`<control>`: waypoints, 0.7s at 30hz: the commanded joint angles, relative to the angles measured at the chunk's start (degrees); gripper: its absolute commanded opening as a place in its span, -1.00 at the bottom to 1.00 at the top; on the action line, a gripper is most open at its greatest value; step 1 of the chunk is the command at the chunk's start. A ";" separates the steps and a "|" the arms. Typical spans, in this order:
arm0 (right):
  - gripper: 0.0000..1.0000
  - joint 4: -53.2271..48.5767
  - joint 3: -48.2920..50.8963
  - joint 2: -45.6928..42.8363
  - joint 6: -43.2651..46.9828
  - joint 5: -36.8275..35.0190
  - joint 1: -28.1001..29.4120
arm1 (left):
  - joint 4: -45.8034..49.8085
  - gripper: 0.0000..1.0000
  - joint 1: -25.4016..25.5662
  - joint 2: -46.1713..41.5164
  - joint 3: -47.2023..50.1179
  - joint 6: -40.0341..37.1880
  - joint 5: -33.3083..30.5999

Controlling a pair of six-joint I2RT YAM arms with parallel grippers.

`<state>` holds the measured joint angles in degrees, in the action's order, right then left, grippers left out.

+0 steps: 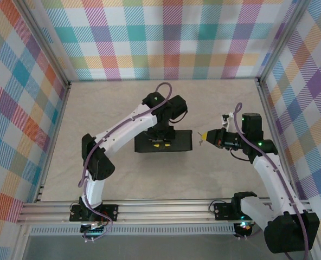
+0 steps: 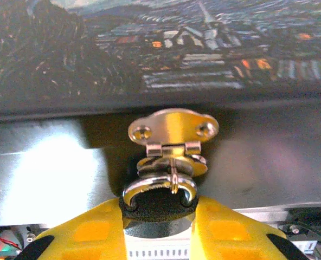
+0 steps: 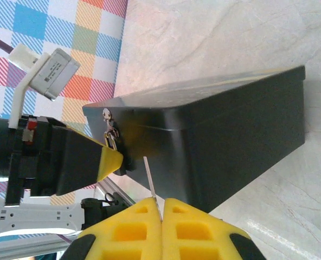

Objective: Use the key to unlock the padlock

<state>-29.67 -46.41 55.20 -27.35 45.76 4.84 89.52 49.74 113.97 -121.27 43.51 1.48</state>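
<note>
The left gripper (image 2: 159,208) is seen closed round the body of the padlock (image 2: 147,184). The padlock's shackle is hooked through the hasp (image 2: 173,130) on a long side wall of the black box (image 1: 179,142). The box is set near the middle of the table (image 1: 106,103), painted lid facing sideways. Off the box's right end, the right gripper (image 3: 161,208) is clamped shut on the key (image 3: 149,176). The key's thin blade is seen past the fingertips, apart from the padlock.
</note>
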 commanded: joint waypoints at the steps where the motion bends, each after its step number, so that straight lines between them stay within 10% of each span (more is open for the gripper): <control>1: -0.88 0.56 -2.29 0.43 1.54 2.07 -0.18 | 2.90 -0.80 -1.31 -1.56 -3.49 1.27 1.05; 21: -0.88 -0.59 -4.57 0.37 0.11 2.67 0.06 | -5.80 -0.41 -9.34 2.30 -8.98 0.57 5.17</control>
<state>-29.65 -48.51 55.72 -27.64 47.42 4.84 86.26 41.36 115.74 -127.00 44.77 5.10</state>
